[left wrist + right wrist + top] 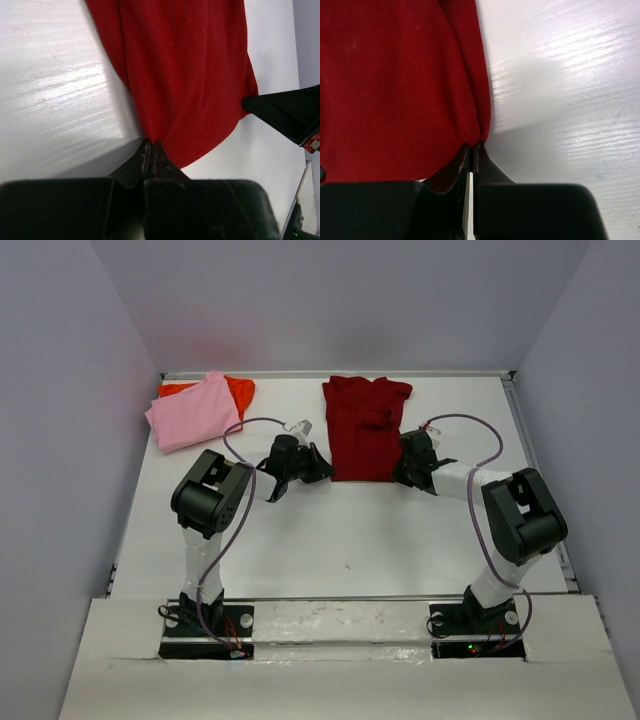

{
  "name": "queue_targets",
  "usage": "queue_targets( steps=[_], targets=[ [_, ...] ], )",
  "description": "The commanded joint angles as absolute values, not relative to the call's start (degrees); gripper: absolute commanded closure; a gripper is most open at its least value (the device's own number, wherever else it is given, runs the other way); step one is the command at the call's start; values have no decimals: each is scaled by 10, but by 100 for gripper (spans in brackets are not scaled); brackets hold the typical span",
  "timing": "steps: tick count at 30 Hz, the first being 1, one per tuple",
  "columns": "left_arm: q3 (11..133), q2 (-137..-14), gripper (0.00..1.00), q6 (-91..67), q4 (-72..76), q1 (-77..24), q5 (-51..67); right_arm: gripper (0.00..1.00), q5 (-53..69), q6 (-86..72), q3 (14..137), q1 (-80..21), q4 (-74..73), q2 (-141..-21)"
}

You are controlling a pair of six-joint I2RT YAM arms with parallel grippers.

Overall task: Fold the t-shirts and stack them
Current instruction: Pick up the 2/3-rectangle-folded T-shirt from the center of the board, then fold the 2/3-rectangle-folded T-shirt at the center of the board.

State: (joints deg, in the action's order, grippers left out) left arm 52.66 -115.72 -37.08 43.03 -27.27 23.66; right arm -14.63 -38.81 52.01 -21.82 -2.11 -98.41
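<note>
jaws are shut tight on both sides. the left gripper point(151, 146) pinches a corner of the red shirt point(185, 75) just ahead of it, the right gripper point(472, 148) the other.

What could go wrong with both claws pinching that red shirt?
1. The left gripper and right gripper each seem to pinch only the very edge of the dark red t-shirt, at its near corners. The cloth might slip out when they lift.
2. The shirt lies rumpled at its far end, so a fold started from here may come out crooked.
</note>
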Motion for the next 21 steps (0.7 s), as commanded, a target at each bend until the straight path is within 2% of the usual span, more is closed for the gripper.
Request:
queue_targets(
  steps=[1, 5, 12, 21],
  targets=[
    [534, -1144, 100, -358, 425, -272, 243, 100, -146, -386, 512, -218, -13, -978],
    [507, -1123, 100, -367, 423, -274, 244, 100, -112, -393, 490, -218, -13, -956],
    [404, -1025, 100, -367, 410, -287, 231, 100, -73, -398, 406, -218, -23, -841],
    [257, -806, 100, -387, 369, -368, 157, 100, -64, -419, 302, -229, -136, -585]
  ],
)
